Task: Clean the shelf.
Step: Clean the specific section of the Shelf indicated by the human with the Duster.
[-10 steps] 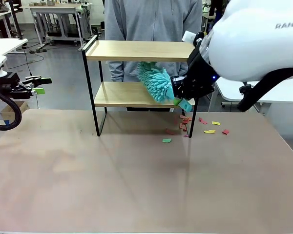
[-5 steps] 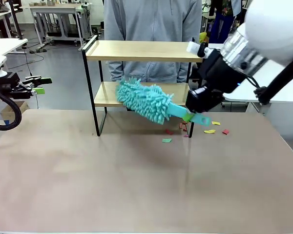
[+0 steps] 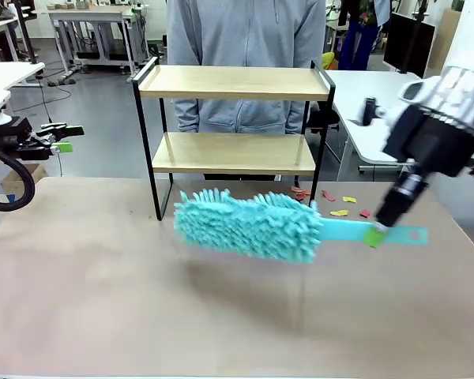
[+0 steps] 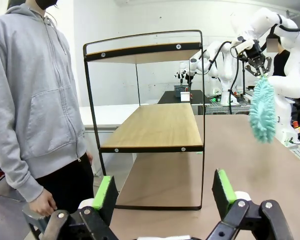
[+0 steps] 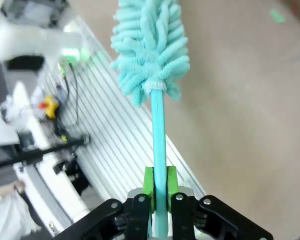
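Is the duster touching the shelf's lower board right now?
No, the duster hangs in front of the shelf, above the table, held by the right gripper.

This is a robotics lab. A brown table (image 3: 142, 300) sits in an open hall with a grey floor (image 3: 103, 134), and behind the standing person (image 3: 245, 55) are rows of white work tables (image 3: 87, 20) on metal legs, with cables trailing on the floor. In the left wrist view, a plain white wall (image 4: 140, 20) rises behind the scene.
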Robot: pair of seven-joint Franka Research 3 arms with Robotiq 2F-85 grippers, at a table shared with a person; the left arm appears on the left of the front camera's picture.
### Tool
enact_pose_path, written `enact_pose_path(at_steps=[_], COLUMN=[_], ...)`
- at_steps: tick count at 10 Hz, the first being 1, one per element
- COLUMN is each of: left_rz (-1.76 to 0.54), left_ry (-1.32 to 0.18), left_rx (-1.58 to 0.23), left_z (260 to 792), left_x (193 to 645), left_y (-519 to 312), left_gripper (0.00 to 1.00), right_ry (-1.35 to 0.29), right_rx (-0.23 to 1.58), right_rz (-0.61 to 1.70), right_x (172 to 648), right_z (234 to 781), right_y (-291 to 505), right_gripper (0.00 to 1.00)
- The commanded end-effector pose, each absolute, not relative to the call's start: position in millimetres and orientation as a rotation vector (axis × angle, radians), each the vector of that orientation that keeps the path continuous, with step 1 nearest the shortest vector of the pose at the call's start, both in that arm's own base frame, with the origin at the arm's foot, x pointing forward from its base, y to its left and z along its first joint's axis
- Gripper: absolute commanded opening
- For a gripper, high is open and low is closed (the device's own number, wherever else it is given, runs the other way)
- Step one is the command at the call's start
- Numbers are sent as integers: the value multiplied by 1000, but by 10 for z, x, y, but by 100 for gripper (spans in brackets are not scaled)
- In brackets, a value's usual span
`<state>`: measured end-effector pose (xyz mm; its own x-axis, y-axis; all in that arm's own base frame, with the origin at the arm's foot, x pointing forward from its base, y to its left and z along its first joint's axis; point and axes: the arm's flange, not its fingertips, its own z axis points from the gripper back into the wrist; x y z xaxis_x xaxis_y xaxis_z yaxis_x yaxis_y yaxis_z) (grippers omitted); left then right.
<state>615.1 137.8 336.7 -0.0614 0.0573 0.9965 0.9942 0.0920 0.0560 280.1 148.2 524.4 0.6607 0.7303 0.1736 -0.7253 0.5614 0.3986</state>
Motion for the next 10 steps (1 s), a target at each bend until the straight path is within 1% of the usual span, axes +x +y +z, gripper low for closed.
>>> enact_pose_path(at_steps=[1,5,6,7,8,10], left_rz=[-1161,-1161,-1161,-1161,-1161,-1161], left_ry=[-1352,-1352,-1352,-1352,-1352,-1352], left_rx=[-1151,-1151,-1151,-1151,-1151,-1151], left_z=[3398,3398,3398,3398,3398,3398], left_x=[6134,6134,6134,6134,6134,6134], left_y=[1383,1383,1383,1383,1383,1383], left_gripper=[100,100,100,100,100,100], right_ry=[56,111,124,121,121,121], right_rx=[380,290,266,180,277,277], right_rz=[940,1042,1042,956,1009,1009], right_x=[2722,2727,2758,2834,2698,2698], right_z=[5358,5423,5418,5363,5359,5359], right_y=[980,251,195,201,256,256], right_gripper=[13,13,13,13,13,13])
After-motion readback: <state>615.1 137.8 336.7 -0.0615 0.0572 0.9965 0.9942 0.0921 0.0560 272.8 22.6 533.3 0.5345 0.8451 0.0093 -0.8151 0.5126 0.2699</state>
